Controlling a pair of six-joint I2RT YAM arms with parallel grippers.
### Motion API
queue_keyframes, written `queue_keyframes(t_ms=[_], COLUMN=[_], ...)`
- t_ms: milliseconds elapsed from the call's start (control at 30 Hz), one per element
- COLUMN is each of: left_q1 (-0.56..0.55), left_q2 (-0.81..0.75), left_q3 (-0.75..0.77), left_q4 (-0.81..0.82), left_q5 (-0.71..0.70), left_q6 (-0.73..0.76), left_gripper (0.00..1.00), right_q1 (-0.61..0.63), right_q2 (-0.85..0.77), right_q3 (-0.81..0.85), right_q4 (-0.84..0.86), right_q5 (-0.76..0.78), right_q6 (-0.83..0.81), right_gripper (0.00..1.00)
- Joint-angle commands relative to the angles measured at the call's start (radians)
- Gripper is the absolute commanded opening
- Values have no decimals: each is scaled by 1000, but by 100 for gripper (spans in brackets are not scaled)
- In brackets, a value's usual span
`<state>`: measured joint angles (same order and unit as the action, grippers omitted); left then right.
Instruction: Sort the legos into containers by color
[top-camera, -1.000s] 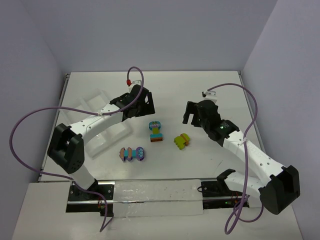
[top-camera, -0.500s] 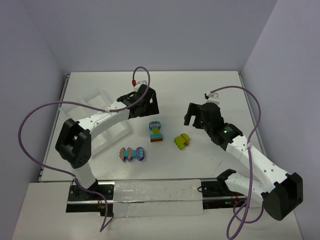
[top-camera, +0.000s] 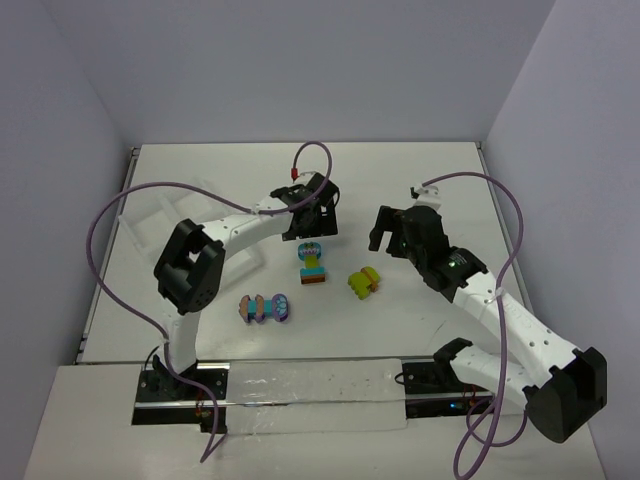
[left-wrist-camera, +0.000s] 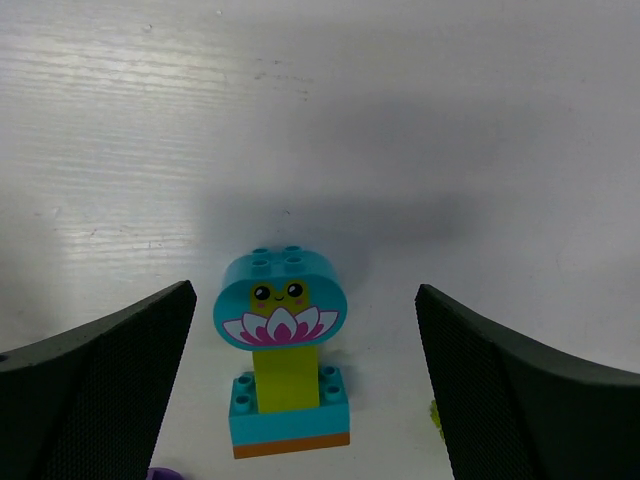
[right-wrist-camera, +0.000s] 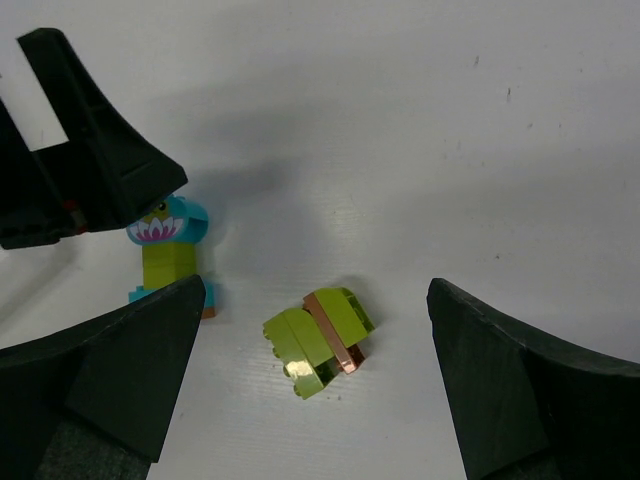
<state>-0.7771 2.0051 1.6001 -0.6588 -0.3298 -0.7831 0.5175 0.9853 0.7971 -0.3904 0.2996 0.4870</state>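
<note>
Three lego clusters lie on the table. In the middle is a turquoise, lime and orange one with a flower face (top-camera: 312, 264) (left-wrist-camera: 285, 350). A lime and orange-brown one (top-camera: 364, 283) (right-wrist-camera: 320, 340) lies to its right, and a purple, turquoise and orange one (top-camera: 265, 307) nearer the front. My left gripper (top-camera: 311, 230) (left-wrist-camera: 305, 295) hangs open just behind and above the flower-face cluster, which shows between its fingers with a gap on each side. My right gripper (top-camera: 386, 238) (right-wrist-camera: 315, 290) is open above the lime cluster, touching nothing. The white tray of containers (top-camera: 222, 272) sits at the left, partly under the left arm.
The left gripper's black finger (right-wrist-camera: 80, 150) shows at the upper left of the right wrist view, close to the flower-face cluster (right-wrist-camera: 165, 250). A purple brick edge (left-wrist-camera: 165, 473) peeks in at the bottom of the left wrist view. Grey walls enclose the table.
My left arm has swung right, from over the tray to above the flower-face cluster. The right gripper shifted slightly and then held still. No lego has moved.
</note>
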Motion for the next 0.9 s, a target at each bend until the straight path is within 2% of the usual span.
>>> queue_keyframes(t_ms=[0, 300, 467, 867], left_q1=[-14, -21, -23, -27], left_q2=[43, 73, 82, 112], left_q3=[50, 8, -2, -5], left_q4=[-61, -38, -21, -38], left_q5=[-9, 4, 2, -35], left_q6=[-46, -68, -67, -78], left_gripper=[99, 98, 92, 87], right_q1=[7, 7, 7, 7], right_q2=[-30, -16, -8, -4], right_q3=[25, 31, 39, 30], right_q4=[-15, -16, -15, -13], right_q5=[33, 9, 4, -2], right_q6=[10, 9, 9, 15], right_gripper=[100, 100, 100, 100])
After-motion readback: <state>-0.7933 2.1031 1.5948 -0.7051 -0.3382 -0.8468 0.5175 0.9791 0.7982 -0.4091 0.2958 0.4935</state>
